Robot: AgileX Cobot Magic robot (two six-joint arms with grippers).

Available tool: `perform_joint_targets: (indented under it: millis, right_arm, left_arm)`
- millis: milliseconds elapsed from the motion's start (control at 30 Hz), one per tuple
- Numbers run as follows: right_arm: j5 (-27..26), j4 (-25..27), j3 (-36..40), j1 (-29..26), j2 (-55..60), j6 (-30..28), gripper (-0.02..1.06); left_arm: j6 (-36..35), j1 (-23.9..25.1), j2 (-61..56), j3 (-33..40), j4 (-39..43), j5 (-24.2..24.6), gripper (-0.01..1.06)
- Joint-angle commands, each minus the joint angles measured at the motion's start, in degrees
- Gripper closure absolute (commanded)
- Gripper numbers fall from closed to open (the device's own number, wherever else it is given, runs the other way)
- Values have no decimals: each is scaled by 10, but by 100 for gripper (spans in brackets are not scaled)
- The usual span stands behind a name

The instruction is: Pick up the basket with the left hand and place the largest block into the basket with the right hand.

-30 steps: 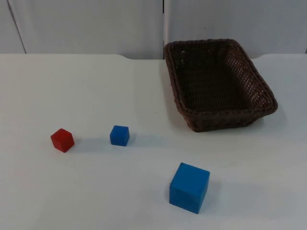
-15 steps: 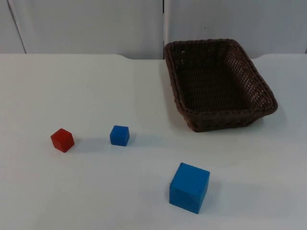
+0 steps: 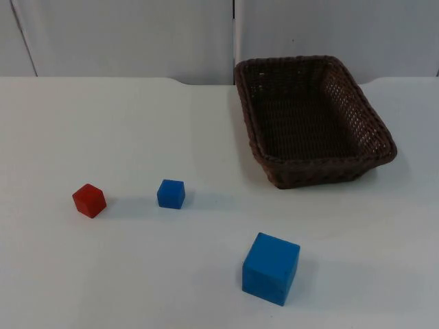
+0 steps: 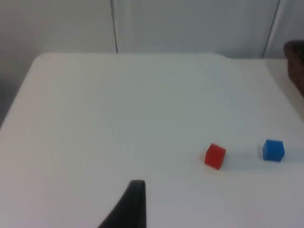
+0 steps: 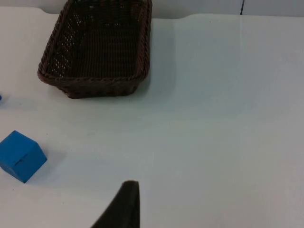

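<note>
Top view puts the dark brown woven rectangular basket [image 3: 314, 120] at the far right of the white bench [image 3: 137, 137], close to the grey partition wall [image 3: 123, 38], empty, its long axis running from the wall toward the near edge with a slight slant. The large blue cube [image 3: 271, 268], the biggest of the three blocks, sits well apart from it nearer the front edge, roughly in line with the basket's left rim. A small blue cube [image 3: 171, 194] and a small red cube [image 3: 89, 200] lie near each other further left.

From the left wrist view, the left pincer [image 4: 126, 209] hangs over bare bench with the red cube [image 4: 215, 156] and small blue cube [image 4: 273, 150] ahead of it and the basket's rim [image 4: 297, 59] far off to the side; whether its fingers are spread or pressed together cannot be told. The right pincer [image 5: 121, 209] looks onto the basket [image 5: 97, 45] and the large cube [image 5: 21, 156]; its fingers likewise cannot be judged, and this arm waits.

The awkward relation, I judge, is that the basket lies on the right arm's side, so the left arm must reach across past both small cubes to take its nearer left rim.
</note>
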Motion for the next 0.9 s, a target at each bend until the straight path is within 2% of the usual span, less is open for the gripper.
perform_joint_targets:
  millis: [0,200,533,867]
  right_arm:
    - [-3,1,1,-4,-2,-5,-1]
    - [-3,1,1,-4,-2,-5,-1]
    - [-3,0,1,-4,-2,-3,-1]
    - [-3,0,1,-4,-2,-3,-1]
  left_arm:
    - [8,0,23,-23,-6,-28,0]
    - [10,0,69,-52,-7,-47,0]
    - [10,0,116,-54,-28,-83,0]
    - [31,0,177,-54,-104,-116,0]
